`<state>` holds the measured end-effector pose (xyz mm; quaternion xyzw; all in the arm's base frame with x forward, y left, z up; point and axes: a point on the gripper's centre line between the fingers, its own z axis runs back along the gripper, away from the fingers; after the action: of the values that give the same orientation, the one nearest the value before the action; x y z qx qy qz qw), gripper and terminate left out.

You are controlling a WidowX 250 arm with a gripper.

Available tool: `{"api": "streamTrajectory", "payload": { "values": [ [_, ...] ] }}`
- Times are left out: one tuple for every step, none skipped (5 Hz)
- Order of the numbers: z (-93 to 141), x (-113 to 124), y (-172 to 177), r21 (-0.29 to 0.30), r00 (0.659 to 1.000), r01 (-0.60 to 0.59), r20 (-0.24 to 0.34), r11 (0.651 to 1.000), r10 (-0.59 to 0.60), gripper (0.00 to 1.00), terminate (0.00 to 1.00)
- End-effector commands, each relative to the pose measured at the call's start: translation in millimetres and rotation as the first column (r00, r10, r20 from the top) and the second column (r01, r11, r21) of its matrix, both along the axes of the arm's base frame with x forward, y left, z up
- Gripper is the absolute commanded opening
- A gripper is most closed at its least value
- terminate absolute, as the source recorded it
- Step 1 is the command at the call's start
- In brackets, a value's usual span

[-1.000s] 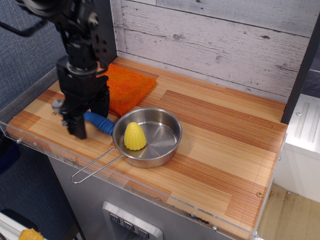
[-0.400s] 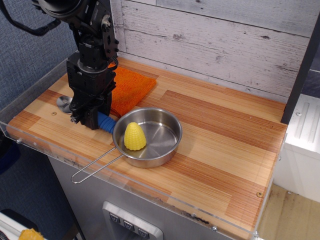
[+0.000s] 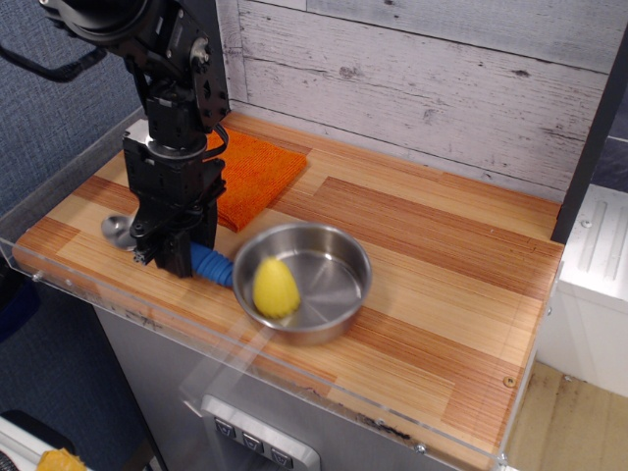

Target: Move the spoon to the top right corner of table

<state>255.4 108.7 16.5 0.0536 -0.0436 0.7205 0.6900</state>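
Observation:
The spoon lies at the front left of the table (image 3: 442,245). Its silver bowl (image 3: 117,231) shows left of my gripper and its blue handle (image 3: 212,265) sticks out to the right. My gripper (image 3: 174,261) stands straight down over the left end of the handle, and its fingers look shut on it. The handle's end touches the steel pan (image 3: 329,280). The part of the spoon under the fingers is hidden.
The pan holds a yellow corn piece (image 3: 276,287) and looks motion-blurred; its wire handle reaches over the front acrylic rim. An orange folded cloth (image 3: 255,169) lies behind the gripper. A white plank wall backs the table. A dark post stands at the far right.
My gripper closed in on the blue handle and shifted toward the front edge with the spoon. The pan slid to the right and its handle swung; it is blurred now.

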Motion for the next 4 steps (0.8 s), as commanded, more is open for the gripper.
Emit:
{"api": "streamTrajectory", "payload": {
  "values": [
    [56, 1, 15, 0.029, 0.991, -0.039, 0.133, 0.999, 0.035, 0.00, 0.00],
    [79, 6, 15, 0.049, 0.985, -0.047, 0.171, 0.998, 0.038, 0.00, 0.00],
    [100, 23, 6, 0.061, 0.976, -0.030, 0.219, 0.998, 0.015, 0.00, 0.00],
    [129, 46, -11, 0.083, 0.965, -0.003, 0.263, 0.997, -0.019, 0.00, 0.00]
  ]
}}
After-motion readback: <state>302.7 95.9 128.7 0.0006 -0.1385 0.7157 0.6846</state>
